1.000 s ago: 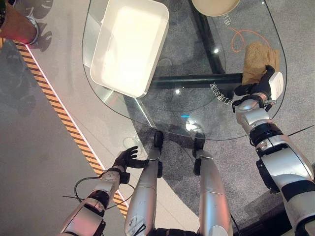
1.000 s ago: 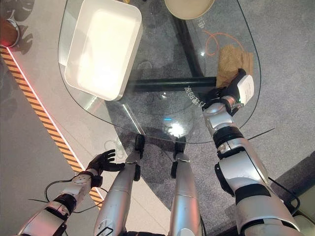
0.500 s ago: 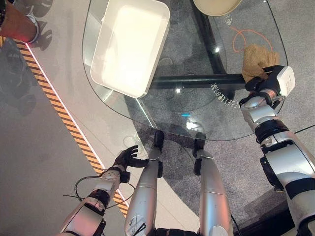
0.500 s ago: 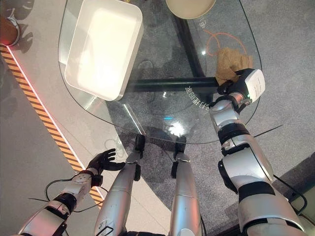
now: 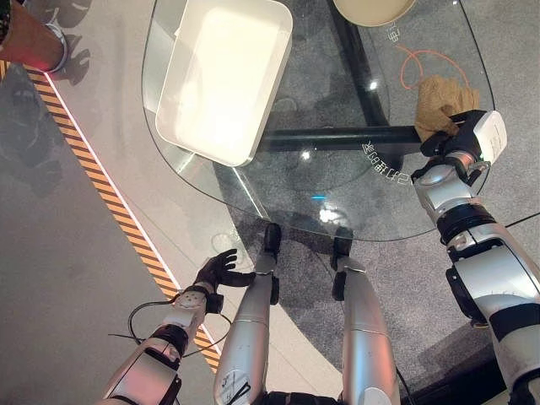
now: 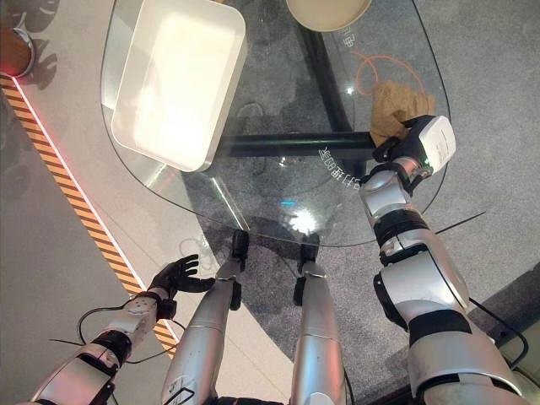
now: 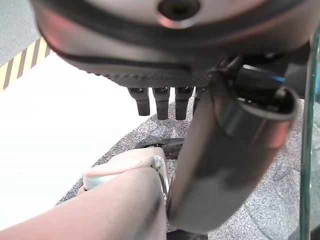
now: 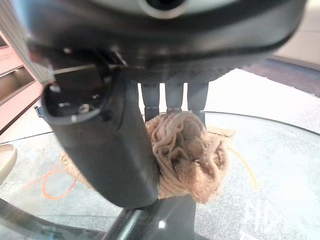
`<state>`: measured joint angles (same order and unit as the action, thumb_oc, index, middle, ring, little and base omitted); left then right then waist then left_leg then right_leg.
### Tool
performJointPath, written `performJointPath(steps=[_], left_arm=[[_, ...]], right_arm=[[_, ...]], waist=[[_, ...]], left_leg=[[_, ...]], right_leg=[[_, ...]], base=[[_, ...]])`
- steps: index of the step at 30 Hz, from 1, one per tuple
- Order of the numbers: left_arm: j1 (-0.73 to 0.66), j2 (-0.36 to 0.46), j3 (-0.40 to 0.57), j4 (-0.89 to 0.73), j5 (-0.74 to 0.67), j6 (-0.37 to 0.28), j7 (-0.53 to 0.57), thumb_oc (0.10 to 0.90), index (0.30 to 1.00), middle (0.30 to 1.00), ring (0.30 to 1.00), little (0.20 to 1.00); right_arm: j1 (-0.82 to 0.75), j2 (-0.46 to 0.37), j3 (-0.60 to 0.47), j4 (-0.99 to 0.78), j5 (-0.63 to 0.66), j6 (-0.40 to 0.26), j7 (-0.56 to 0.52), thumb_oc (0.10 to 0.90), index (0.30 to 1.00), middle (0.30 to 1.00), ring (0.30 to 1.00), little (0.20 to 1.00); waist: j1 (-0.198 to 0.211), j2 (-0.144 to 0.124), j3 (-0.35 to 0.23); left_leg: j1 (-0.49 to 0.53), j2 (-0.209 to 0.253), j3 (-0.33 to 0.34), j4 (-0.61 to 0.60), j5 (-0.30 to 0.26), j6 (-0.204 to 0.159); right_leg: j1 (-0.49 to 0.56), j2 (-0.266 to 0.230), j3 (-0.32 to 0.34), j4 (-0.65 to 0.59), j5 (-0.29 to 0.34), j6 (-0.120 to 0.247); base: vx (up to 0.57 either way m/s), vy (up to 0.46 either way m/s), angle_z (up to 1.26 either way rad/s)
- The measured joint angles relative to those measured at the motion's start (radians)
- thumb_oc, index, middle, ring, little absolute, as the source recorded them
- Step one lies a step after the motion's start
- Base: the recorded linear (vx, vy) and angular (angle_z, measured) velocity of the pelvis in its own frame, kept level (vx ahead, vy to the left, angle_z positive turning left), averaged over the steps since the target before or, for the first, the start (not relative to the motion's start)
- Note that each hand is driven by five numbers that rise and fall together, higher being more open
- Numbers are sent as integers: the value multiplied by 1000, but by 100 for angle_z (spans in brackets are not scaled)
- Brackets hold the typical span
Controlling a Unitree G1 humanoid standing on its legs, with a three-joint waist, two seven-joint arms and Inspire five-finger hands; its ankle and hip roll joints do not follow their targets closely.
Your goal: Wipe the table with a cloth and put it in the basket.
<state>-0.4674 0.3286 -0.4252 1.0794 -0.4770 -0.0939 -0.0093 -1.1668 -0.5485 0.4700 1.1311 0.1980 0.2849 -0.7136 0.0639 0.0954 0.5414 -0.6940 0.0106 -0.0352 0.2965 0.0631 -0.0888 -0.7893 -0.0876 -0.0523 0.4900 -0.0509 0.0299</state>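
A: What is cut off or hard to make out?
B: The round tan dish (image 5: 371,8) is cropped at the far edge. The left robot hand (image 5: 221,272) is held low beside the glass bench (image 5: 337,202), fingers relaxed and nothing gripped.

A: And the cloth?
B: Past the white basket (image 5: 221,76), the tan cloth (image 5: 439,99) is seen bunched and shaggy on the bench's right side, partly lifted, pinched between the thumb and fingers of the right robot hand (image 5: 451,143).
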Motion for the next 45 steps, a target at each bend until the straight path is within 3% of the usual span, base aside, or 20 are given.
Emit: performJointPath(steps=[23, 45], left_arm=[[-1, 0, 3, -2, 0, 2, 0, 800, 900, 900, 900, 900], [6, -16, 4, -22, 1, 1, 23, 800, 900, 900, 900, 900]], right_arm=[[2, -31, 26, -41, 49, -27, 117, 100, 300, 300, 300, 200], [37, -22, 72, -161, 38, -28, 167, 100, 300, 300, 300, 200]], waist=[[-13, 1, -1], [-15, 26, -6]], left_leg=[[-2, 2, -2, -2, 1, -1], [16, 16, -1, -23, 11, -16]], right_leg=[[-2, 3, -2, -3, 1, -2], [-2, 16, 1, -2, 3, -15]], base=[[0, 0, 0], [0, 3, 0]])
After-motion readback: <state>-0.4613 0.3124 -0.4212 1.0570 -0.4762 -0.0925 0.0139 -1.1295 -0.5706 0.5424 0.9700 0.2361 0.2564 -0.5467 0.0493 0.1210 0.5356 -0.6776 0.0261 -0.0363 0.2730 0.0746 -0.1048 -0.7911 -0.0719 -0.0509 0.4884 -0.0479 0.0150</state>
